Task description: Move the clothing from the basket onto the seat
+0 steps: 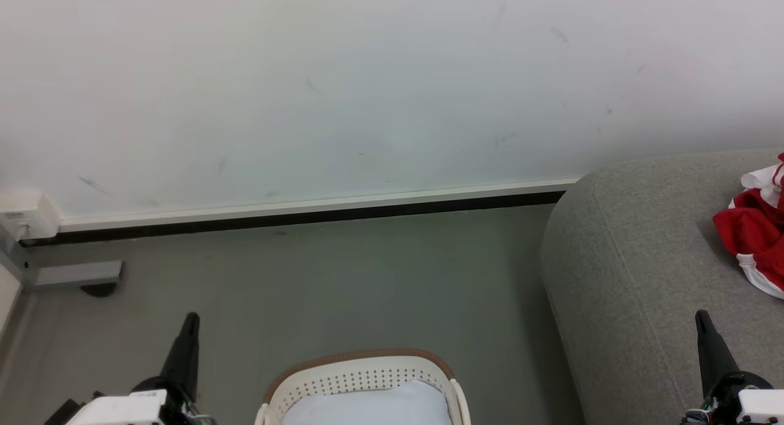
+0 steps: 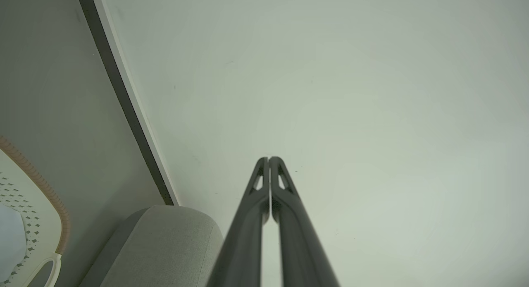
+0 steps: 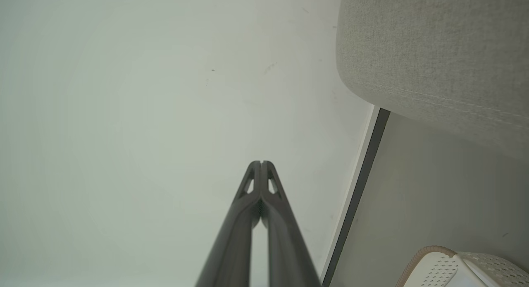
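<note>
Left gripper [image 1: 191, 319] and right gripper [image 1: 702, 318] are closed, empty; one should open wide before dipping into the basket [image 1: 361, 379].

1. A pale, off-white wall [image 1: 367, 88] spans the upper half of the head view, marked with faint dark scuffs.
2. A white skirting strip [image 1: 306, 206] runs along the wall's foot, with a thin black band just beneath it.
3. A plain grey-green floor [image 1: 343, 284] lies below.
4. At far left, a small white box [image 1: 24, 214] sits against the wall.
5. Just below it, a flat grey bar [image 1: 76, 272] rests over a dark round foot [image 1: 98, 289].
</note>
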You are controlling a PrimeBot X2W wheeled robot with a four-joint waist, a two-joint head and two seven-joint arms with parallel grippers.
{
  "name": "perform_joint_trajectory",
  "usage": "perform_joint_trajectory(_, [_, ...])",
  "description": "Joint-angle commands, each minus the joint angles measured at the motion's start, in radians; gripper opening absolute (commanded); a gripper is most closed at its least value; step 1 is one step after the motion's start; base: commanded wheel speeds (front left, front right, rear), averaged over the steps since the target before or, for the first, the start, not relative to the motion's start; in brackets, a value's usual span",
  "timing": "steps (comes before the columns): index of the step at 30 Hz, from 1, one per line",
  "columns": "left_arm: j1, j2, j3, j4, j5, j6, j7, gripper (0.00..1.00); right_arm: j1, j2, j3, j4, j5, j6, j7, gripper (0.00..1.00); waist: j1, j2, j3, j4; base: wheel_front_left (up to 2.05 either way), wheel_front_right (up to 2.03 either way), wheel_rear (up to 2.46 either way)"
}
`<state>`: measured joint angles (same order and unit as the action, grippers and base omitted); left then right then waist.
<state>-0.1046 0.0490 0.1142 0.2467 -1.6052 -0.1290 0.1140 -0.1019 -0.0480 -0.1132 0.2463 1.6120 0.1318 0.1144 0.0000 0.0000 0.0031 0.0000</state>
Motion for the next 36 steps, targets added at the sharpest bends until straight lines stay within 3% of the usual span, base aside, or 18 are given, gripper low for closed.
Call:
perform_joint_trajectory(1, [-0.009,0.002,0.003,-0.003,-0.014,-0.005,0.004,0.00,-0.012,-0.004,-0.004,-0.005,0.002,-0.002,0.003,0.00,0.0000,0.0000,0.000,0.000,0.00,0.00,0.00])
perform_joint_trajectory(36, [-0.009,0.002,0.002,-0.004,-0.014,-0.005,0.004,0.00,-0.012,-0.004,-0.004,-0.005,0.002,-0.002,0.003,0.00,0.0000,0.0000,0.000,0.000,0.00,0.00,0.00])
